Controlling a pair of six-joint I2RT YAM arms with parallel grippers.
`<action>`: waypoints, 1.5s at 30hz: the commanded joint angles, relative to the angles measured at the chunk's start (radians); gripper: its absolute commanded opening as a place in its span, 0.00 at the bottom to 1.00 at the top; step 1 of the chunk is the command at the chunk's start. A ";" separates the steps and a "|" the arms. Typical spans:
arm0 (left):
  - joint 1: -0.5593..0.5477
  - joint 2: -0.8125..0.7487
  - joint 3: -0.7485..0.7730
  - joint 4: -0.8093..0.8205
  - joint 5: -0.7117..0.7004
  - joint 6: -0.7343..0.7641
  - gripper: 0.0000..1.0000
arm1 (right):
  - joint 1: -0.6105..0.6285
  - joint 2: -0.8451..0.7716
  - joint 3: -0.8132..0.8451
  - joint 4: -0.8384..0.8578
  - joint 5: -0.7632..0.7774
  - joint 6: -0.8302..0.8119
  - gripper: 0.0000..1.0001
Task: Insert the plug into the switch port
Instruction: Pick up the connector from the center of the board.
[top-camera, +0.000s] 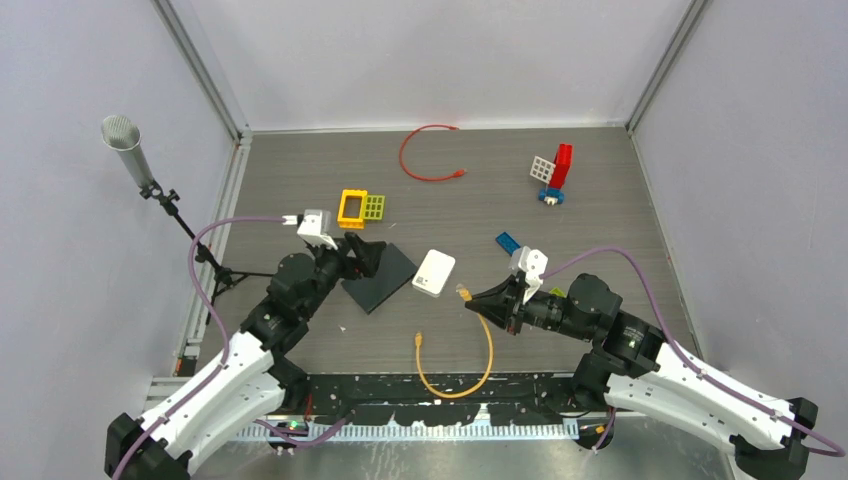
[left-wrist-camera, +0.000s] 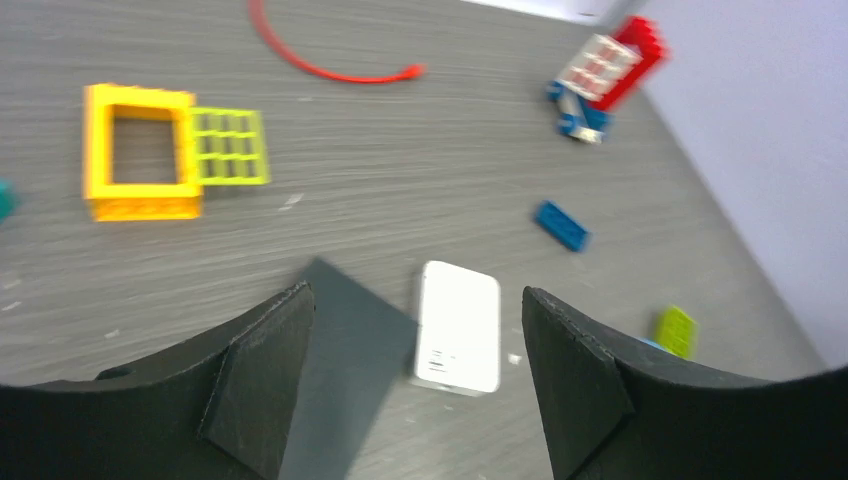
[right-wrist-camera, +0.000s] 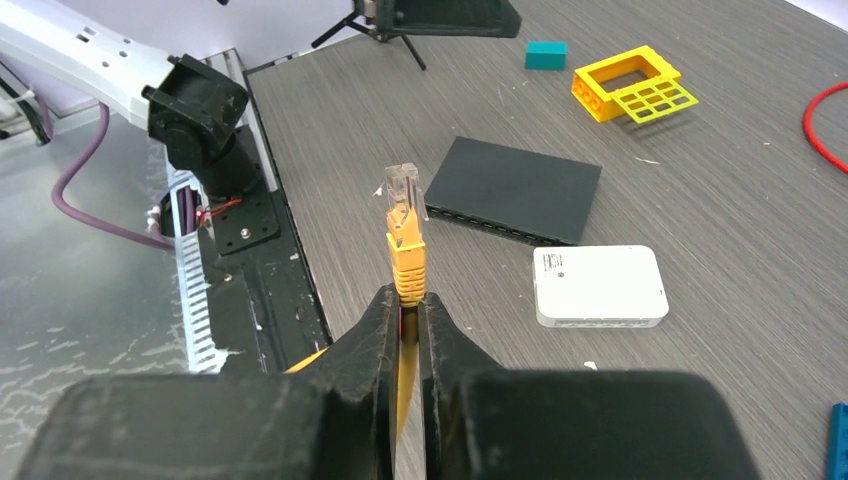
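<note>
My right gripper (right-wrist-camera: 405, 300): clamped on the orange-booted clear plastic plug (right-wrist-camera: 403, 215), tip up.
My left gripper (left-wrist-camera: 415, 295): jaws wide apart, nothing held, above the flat black rectangular switch (left-wrist-camera: 345, 350).

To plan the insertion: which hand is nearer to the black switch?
Left. The left hand is over the black switch; the right hand, holding the plug, is beyond the white box.

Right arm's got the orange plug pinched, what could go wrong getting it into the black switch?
The right end effector pinches the plug by its boot, with the tip sticking out, so it may tilt on contact.
The left end effector is open and not holding the switch, so a push could slide it.
The white box lies close beside the switch's port side and could get bumped.
</note>
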 joint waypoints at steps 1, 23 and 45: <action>0.002 -0.086 0.055 0.134 0.333 -0.014 0.78 | -0.001 0.007 0.020 0.038 0.027 0.014 0.00; -0.034 0.196 0.041 0.730 1.072 -0.209 0.71 | -0.001 0.129 0.020 0.196 -0.138 0.039 0.00; -0.184 0.323 0.071 0.696 0.961 -0.143 0.00 | -0.002 0.221 0.007 0.344 -0.093 0.058 0.01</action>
